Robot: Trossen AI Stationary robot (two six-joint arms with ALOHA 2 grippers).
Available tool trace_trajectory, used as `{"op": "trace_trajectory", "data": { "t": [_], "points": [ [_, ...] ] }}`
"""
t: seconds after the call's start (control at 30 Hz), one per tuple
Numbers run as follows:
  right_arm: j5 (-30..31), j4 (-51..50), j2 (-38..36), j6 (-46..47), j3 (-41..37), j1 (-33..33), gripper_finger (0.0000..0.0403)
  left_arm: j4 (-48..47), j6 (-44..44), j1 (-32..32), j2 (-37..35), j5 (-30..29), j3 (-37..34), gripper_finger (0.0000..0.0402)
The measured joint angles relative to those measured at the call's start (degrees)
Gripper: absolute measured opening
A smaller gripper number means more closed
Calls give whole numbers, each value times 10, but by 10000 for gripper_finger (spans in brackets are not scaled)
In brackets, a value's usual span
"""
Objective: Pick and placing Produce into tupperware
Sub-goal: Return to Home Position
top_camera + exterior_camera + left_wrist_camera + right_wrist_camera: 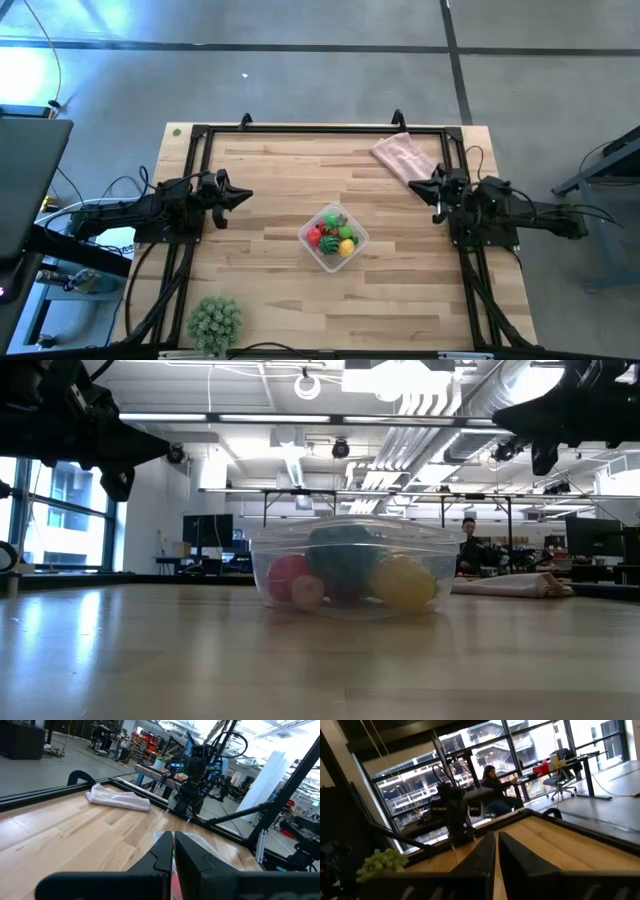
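The clear tupperware [334,238] stands near the middle of the table, a little toward the near edge. The produce [332,234] lies inside it: red, yellow and green pieces. In the low view the tupperware [350,565] shows a red piece [288,575], a yellow one [403,582] and a green one [340,560] sitting higher up, near the rim. My left gripper [245,196] hangs shut at the table's left side, pointing toward the middle, with nothing in it. My right gripper [415,185] hangs shut at the right side, pointing left, also holding nothing. Both are clear of the tupperware.
A pink cloth [405,155] lies at the far right of the table, close to my right gripper. A spiky pale-green ball plant [215,320] stands at the near left corner. Black frame rails [320,130] run along the table's far, left and right sides. A person [492,782] sits beyond the table.
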Motion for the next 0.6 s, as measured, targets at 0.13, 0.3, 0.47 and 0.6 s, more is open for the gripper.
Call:
{"op": "trace_trajectory", "data": {
  "t": [0.13,0.3,0.47,0.6],
  "points": [
    [-2,-5,1,5,-21,0,11,0,0,0,0,0,0,8],
    [3,-4,1,-15,-32,0,11,0,0,0,0,0,0,8],
    [5,-41,0,-95,-32,0,11,0,0,0,0,0,0,8],
    [5,-98,0,-138,-32,0,11,0,0,0,0,0,0,8]
  ]
}}
